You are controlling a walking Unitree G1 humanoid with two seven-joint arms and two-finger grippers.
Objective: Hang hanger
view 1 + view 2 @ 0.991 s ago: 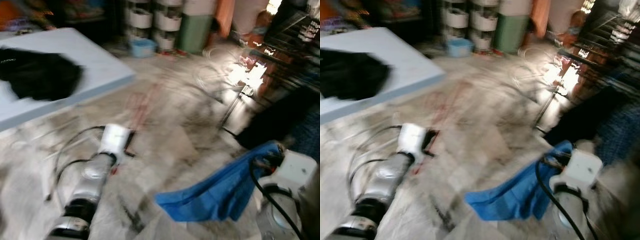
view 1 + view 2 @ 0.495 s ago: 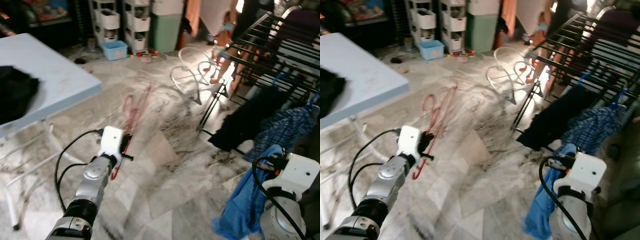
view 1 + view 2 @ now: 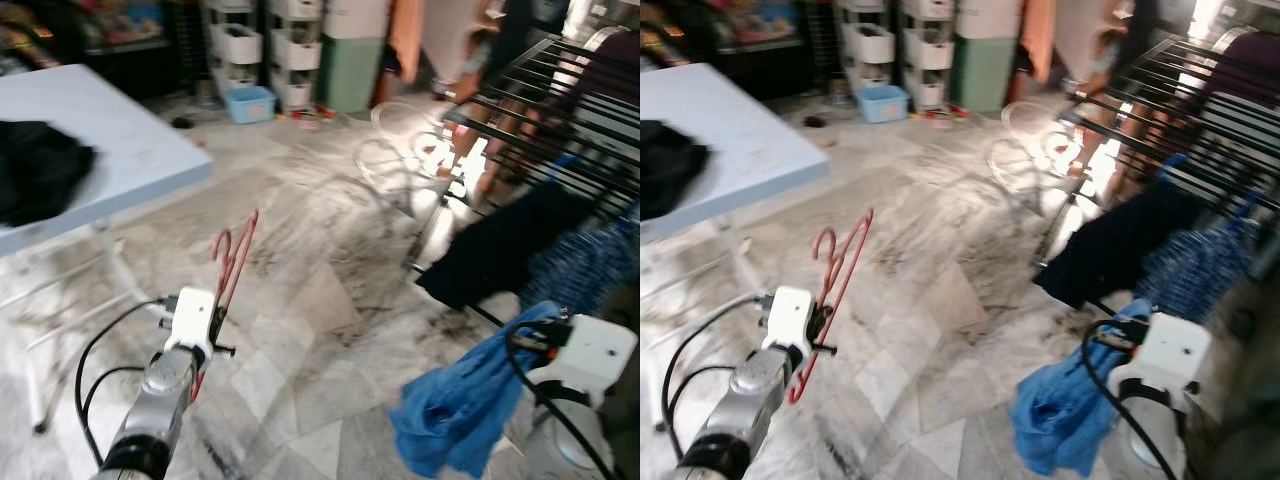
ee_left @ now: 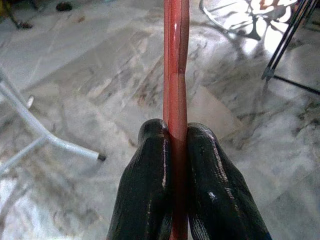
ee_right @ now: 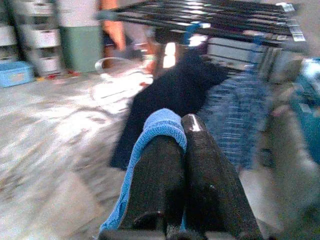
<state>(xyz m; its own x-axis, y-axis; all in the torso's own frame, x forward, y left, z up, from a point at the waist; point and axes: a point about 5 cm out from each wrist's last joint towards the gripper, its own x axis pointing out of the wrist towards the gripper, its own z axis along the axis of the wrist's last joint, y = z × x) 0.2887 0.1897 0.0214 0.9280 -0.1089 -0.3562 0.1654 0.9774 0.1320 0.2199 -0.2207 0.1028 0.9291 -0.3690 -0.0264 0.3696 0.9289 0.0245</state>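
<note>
The left gripper (image 4: pixel 175 150) is out over the marble floor (image 3: pixel 330 250) at about 7 o'clock in the head view, its two black fingers (image 4: pixel 147 185) pressed tight on either side of a red hanger (image 3: pixel 228 265). In the wrist view the thin red bar runs straight up between the pads with no gap on either side. From the clamp the hanger rises toward 12 o'clock, its hook curling over at the top, clear of the floor.

At 5 o'clock the right gripper (image 5: pixel 180 135) is closed on a blue cloth (image 3: pixel 465 405). A fold of it comes up over one finger in the wrist view, and the rest droops in a loose bundle toward 7 o'clock from the white wrist housing.

A black drying rack (image 3: pixel 560 90) stands at 2 o'clock, its bars running back toward the wall. A dark garment (image 3: pixel 495 245) and a blue checked garment (image 3: pixel 585 270) hang down from it, the checked one just beside the dark one on the 3 o'clock side.

At 10 o'clock is a pale blue table (image 3: pixel 120 160) on white legs, with a black garment (image 3: pixel 35 170) heaped on its top. At 12 o'clock, far across the floor, white stacked drawers (image 3: pixel 265 50) stand next to a green bin (image 3: pixel 350 70), with a small blue tub (image 3: pixel 250 100) on the floor in front of them. The head views are somewhat blurred.
</note>
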